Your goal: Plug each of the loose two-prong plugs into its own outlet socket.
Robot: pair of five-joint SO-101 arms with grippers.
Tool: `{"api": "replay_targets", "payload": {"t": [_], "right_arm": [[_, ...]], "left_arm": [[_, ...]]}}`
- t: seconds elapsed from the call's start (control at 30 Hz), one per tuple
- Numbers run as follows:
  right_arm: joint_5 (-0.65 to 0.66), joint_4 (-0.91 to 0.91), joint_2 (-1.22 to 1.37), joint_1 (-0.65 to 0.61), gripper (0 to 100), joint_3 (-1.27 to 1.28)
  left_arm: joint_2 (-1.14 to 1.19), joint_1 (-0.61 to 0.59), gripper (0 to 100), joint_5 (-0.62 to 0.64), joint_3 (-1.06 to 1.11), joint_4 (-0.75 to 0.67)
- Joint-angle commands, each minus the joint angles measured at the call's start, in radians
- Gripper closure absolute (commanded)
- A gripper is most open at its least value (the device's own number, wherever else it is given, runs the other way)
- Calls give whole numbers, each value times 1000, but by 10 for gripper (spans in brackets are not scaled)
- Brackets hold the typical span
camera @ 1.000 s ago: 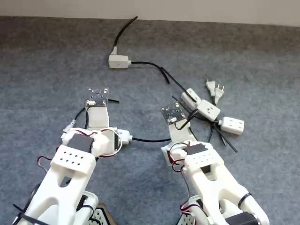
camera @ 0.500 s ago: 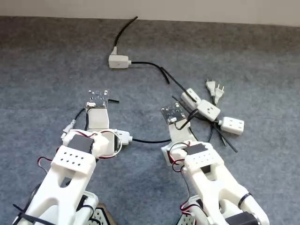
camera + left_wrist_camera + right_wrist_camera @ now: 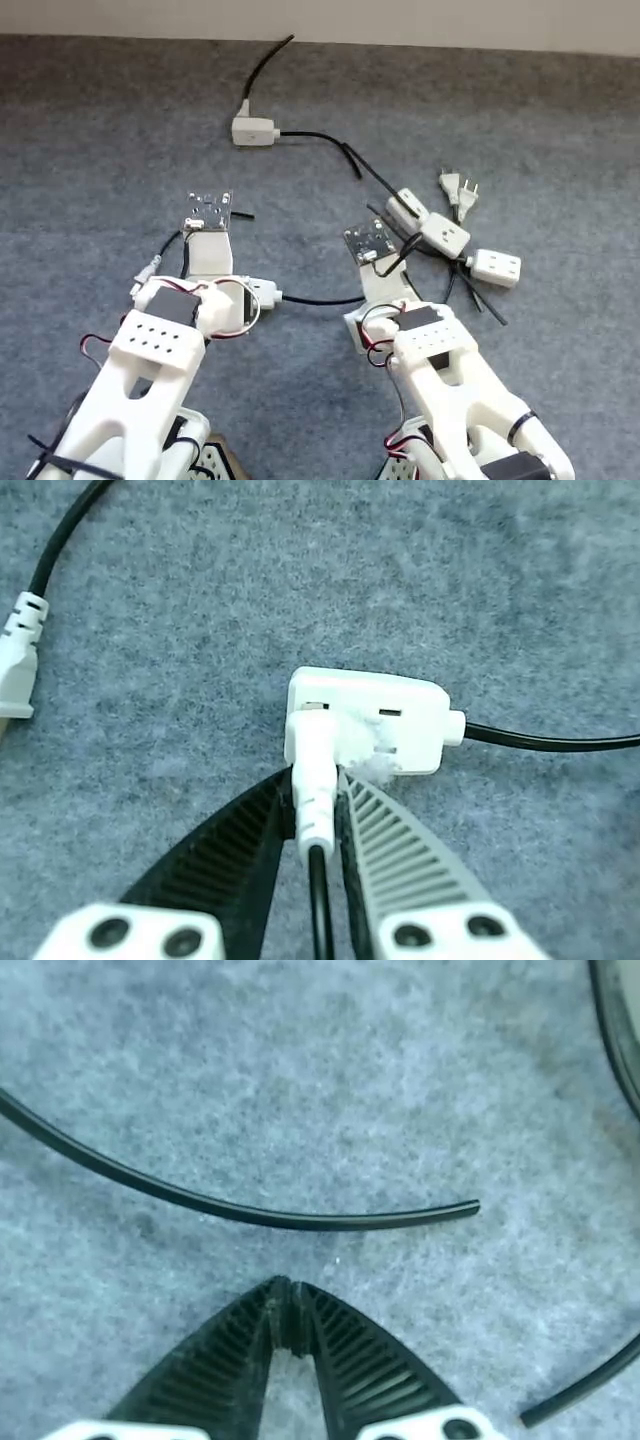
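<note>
Grey carpet (image 3: 100,150): left of the high view's centre, your left gripper (image 3: 318,815) clamps the white two-prong plug (image 3: 310,765) at the white plastic outlet block (image 3: 400,725). Your right gripper (image 3: 290,1315) is closed, empty. A skewed release could unseat the plug.

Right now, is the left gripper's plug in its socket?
In, it seems: the white plug butts against the socket block, no prongs showing; left gripper clamps it.
</note>
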Motion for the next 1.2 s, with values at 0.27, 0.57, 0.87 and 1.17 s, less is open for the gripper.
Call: {"api": "replay_targets", "payload": {"t": [0.27,0.57,0.87,1.17], "right_arm": [[-9,-12,-2,-7,990,2],[-9,-12,-2,-7,990,2],[-8,-12,-2,-7,990,2],[-8,-12,-2,-7,990,2]], "left_arm": [[440,-10,992,-18,-251,49],[648,-10,992,-25,-427,184],[816,-12,992,-97,-611,373],[1072,-104,990,-124,-888,445]]}}
